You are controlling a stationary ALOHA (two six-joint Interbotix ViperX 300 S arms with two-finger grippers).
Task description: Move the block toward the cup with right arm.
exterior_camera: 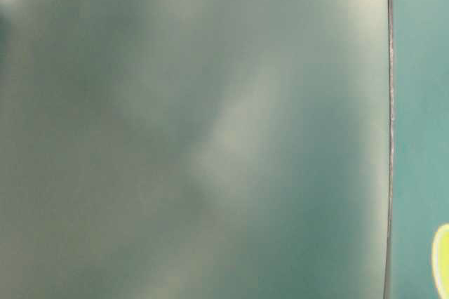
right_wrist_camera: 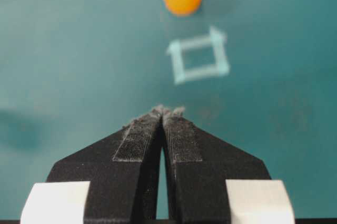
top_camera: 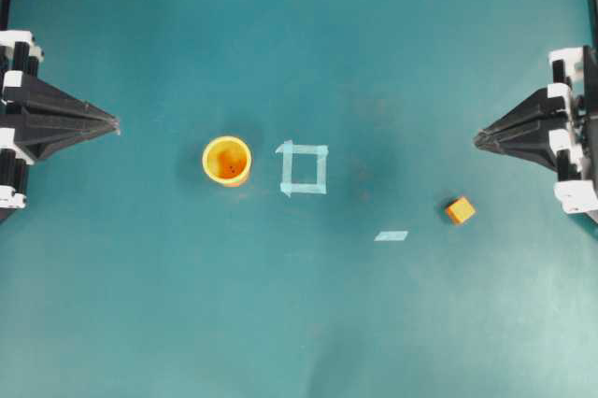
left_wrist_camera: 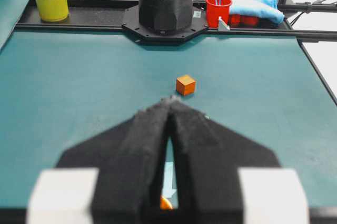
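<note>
One block [top_camera: 460, 209] lies near the closed, empty right pincer [top_camera: 476, 139], apart

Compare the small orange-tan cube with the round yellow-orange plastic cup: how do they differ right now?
The small orange-tan cube is boxy with flat faces; the round yellow-orange plastic cup is cylindrical and open on top. The cube looks clearly narrower than the cup. The cube sits near the right gripper, right of the pale-blue tape square; the cup stands left of that square. Both rest untouched on the teal table.
</note>
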